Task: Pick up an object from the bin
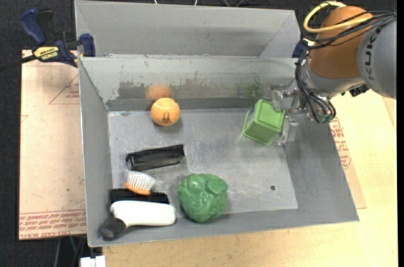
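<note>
Block (262, 122), light-green, boxy, plastic-looking, just beside gripper (287, 127) near grey metal bin (189, 45) right wall: probably light, stiff, best taken across flat faces; jaws' state cannot be told.

Bin count: 1 orange ball (165, 112), 1 green box (262, 123), 1 black bar (155, 157), 1 green crumpled lump (202, 197), 1 orange-bristled brush (139, 183), 1 white-handled tool (144, 214).
</note>
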`<action>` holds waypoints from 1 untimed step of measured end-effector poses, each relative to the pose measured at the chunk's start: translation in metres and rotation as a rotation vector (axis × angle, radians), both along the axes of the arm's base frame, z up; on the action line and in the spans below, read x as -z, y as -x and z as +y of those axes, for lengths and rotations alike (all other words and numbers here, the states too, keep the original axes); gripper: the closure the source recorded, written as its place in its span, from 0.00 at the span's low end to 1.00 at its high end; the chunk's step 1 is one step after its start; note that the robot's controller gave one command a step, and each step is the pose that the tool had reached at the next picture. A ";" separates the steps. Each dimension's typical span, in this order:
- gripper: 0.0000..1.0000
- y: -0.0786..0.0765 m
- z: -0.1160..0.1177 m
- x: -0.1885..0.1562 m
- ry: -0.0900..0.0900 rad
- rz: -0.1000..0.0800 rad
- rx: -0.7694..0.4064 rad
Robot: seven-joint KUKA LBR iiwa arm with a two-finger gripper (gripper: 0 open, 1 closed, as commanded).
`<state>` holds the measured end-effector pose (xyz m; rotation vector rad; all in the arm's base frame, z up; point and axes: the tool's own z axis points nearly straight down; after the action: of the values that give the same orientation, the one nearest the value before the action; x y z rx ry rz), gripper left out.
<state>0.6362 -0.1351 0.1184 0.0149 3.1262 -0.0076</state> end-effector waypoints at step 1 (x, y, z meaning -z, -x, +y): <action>0.00 -0.003 0.004 0.007 0.002 -0.006 -0.024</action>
<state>0.6394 -0.1310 0.1118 -0.0223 3.1203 -0.0103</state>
